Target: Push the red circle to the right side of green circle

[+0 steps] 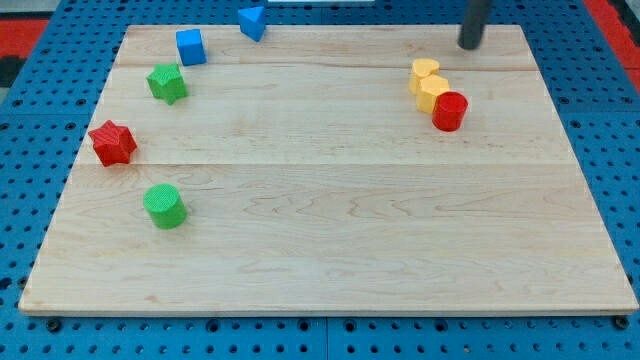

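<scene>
My tip (469, 45) stands near the view's top right, at the far edge of the wooden worktop (330, 240). The arm carries no fingers at all, only the straight dark rod, so it clamps nothing and touches no block. The rod's upper part runs out of the view's top.

The red circle (450, 111) lies below my tip and slightly to the view's left of it, apart from it. It sits against the lower right of a yellow block (433, 93), and a second yellow block, heart-shaped (424, 70), sits just above that one; the three form a short diagonal row. The shape of the middle yellow block is hard to make out, possibly a hexagon.

The green circle (164, 206) is well apart from the red circle, far over at the view's left and lower on the worktop. Above it, near the left edge, lies a red star (112, 143). Higher again is a green star (167, 83), then a blue cube (190, 47) just above and to its right. A blue triangle (253, 22) sits at the top edge, to the right of the cube.
</scene>
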{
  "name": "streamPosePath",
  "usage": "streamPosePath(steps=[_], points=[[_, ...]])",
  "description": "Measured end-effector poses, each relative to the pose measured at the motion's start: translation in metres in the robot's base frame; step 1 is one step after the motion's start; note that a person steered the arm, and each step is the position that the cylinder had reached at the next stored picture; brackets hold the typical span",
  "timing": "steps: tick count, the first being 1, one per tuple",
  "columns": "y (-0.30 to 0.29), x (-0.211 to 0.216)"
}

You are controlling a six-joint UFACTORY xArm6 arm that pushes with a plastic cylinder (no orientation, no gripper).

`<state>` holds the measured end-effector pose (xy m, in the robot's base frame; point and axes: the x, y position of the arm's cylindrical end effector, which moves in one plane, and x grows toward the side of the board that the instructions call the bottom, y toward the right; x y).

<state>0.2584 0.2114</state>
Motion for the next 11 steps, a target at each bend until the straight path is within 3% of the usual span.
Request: streamPosePath(steps=[1, 4, 6, 8, 9, 11], points=[[-0.016, 0.053], [-0.100, 0.143], [-0.078, 0.160], [-0.138, 0.206], [-0.125, 0.206], [-0.184, 0.216]])
